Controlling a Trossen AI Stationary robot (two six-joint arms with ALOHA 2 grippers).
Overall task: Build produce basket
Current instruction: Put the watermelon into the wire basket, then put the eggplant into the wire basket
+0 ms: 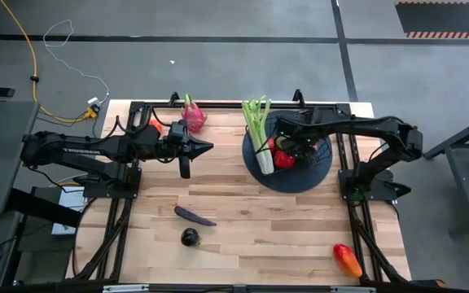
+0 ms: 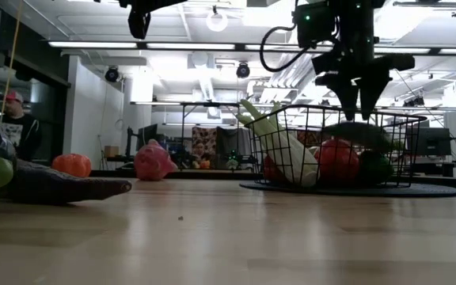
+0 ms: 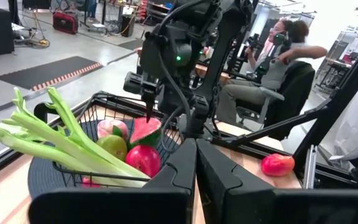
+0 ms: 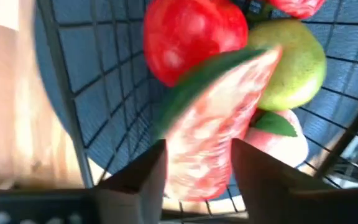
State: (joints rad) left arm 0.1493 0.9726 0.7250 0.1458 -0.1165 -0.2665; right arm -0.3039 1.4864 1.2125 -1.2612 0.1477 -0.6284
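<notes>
The black wire basket stands on a dark round mat. Green celery leans out over its far-left rim. Inside lie a red fruit, a green fruit and a peach-coloured fruit. A watermelon slice rests on top of them. My right gripper points down over the basket, open, its fingertips just above the slice and on either side of it. My left gripper is shut and level above the table, left of the basket.
A pink dragon fruit and an orange-red round fruit lie at the far left. A purple eggplant and a dark round fruit lie near the front middle. A red-orange mango lies at the front right. People are beyond the table.
</notes>
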